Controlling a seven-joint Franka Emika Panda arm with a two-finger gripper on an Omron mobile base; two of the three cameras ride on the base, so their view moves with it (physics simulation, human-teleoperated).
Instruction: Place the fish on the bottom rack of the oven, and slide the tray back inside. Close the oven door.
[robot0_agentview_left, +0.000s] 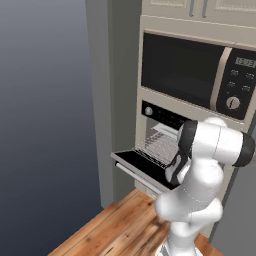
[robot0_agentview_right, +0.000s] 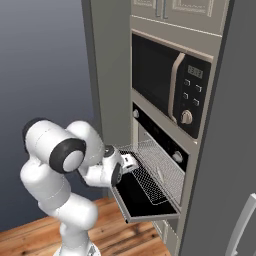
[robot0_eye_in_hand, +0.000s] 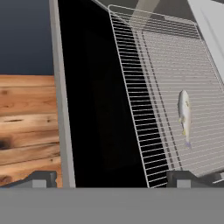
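Note:
The oven (robot0_agentview_left: 163, 116) stands with its black door (robot0_eye_in_hand: 96, 109) folded down flat. The wire bottom rack (robot0_eye_in_hand: 144, 87) is pulled out over the door (robot0_agentview_right: 134, 197). A small silvery fish (robot0_eye_in_hand: 184, 114) with a yellowish side lies on the rack's grid, toward its inner half. My gripper (robot0_eye_in_hand: 111, 181) hovers above the door's outer part, open, with nothing between its widely spread fingertips. From the right base view the gripper (robot0_agentview_right: 129, 162) sits at the front left corner of the rack (robot0_agentview_right: 156, 167). The rack (robot0_agentview_left: 160, 145) sticks out of the cavity.
A black microwave (robot0_agentview_left: 195, 75) with a round dial sits just above the oven. The door's silver bar handle (robot0_agentview_left: 132, 176) runs along its outer edge. Wooden floor (robot0_agentview_left: 115, 225) lies below. A tall grey panel (robot0_agentview_right: 235, 150) stands close on the right.

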